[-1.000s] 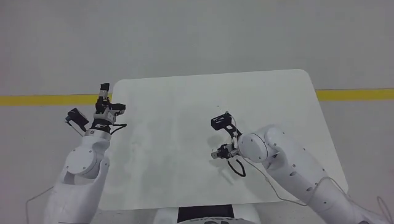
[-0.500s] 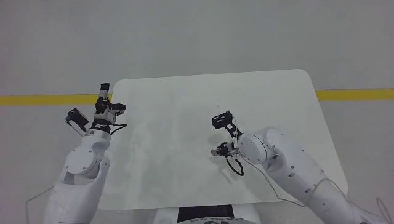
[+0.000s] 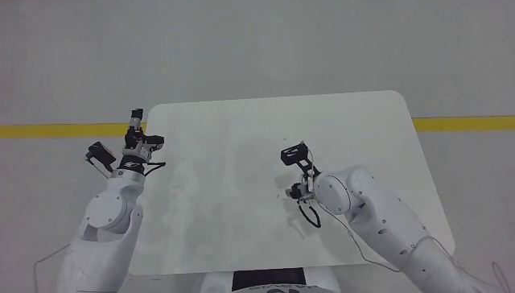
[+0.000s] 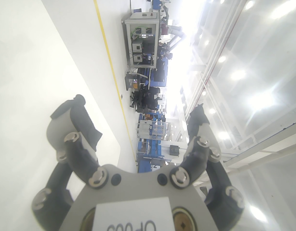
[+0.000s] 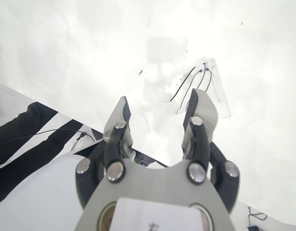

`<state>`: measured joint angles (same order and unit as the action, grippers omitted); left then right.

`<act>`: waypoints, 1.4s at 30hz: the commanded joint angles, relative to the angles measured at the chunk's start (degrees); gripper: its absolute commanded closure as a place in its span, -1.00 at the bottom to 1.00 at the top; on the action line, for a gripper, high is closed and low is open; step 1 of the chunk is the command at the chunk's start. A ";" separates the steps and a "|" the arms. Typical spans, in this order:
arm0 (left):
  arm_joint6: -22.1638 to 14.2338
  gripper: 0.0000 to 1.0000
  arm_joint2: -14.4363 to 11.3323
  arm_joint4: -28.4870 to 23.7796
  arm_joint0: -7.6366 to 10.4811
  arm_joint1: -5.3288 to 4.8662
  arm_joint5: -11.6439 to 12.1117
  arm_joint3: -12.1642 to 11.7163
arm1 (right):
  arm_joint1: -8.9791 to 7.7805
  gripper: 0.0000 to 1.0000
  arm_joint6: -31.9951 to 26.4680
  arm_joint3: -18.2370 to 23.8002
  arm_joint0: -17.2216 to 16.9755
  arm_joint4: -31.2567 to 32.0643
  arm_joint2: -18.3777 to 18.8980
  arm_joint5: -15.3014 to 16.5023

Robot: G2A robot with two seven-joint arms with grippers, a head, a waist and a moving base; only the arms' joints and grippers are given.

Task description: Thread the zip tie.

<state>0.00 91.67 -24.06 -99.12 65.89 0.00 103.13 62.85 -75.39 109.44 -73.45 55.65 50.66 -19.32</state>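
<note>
Several thin black zip ties (image 5: 198, 78) lie in a clear plastic tray (image 5: 217, 90) on the white table. My right gripper (image 5: 158, 104) hangs open just above the table. One fingertip (image 5: 192, 99) overlaps the tray's near side, and nothing is between the fingers. From the top, the right gripper (image 3: 293, 192) is over the table's middle, right of centre. My left gripper (image 4: 135, 114) is open and empty, pointing out past the table's rim. In the top view the left gripper (image 3: 135, 120) sits at the table's left edge near the far corner.
The white table (image 3: 241, 132) has rounded corners and a bare top around both arms. Its near edge (image 5: 66, 118) runs well behind the right gripper. A few small dark specks (image 5: 140, 72) dot the surface near the tray.
The right gripper has shifted slightly to the right and toward the table's far side. The left arm has kept still.
</note>
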 commanded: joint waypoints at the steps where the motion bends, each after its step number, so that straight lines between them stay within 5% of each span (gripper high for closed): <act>1: 0.00 -1.00 0.00 0.00 0.00 0.00 0.00 0.00 | -0.02 0.28 -0.15 0.47 -0.30 0.49 -0.02 0.24; 28: 0.00 -1.00 0.00 0.00 0.00 0.00 0.00 0.00 | 1.96 0.78 0.13 -3.88 -2.65 7.90 0.04 -0.16; 36: 0.00 -1.00 0.00 0.00 0.00 0.00 0.00 0.00 | 3.06 0.60 1.03 -6.15 -2.73 10.00 -0.56 -0.16; 42: 0.00 -1.00 0.00 0.00 0.00 0.00 0.00 0.00 | 4.06 0.66 1.74 -8.64 -2.26 11.08 -0.82 -0.16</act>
<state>0.00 91.67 -24.06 -99.12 65.89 0.00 103.13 66.74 -73.83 101.23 -75.74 66.73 49.78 -19.48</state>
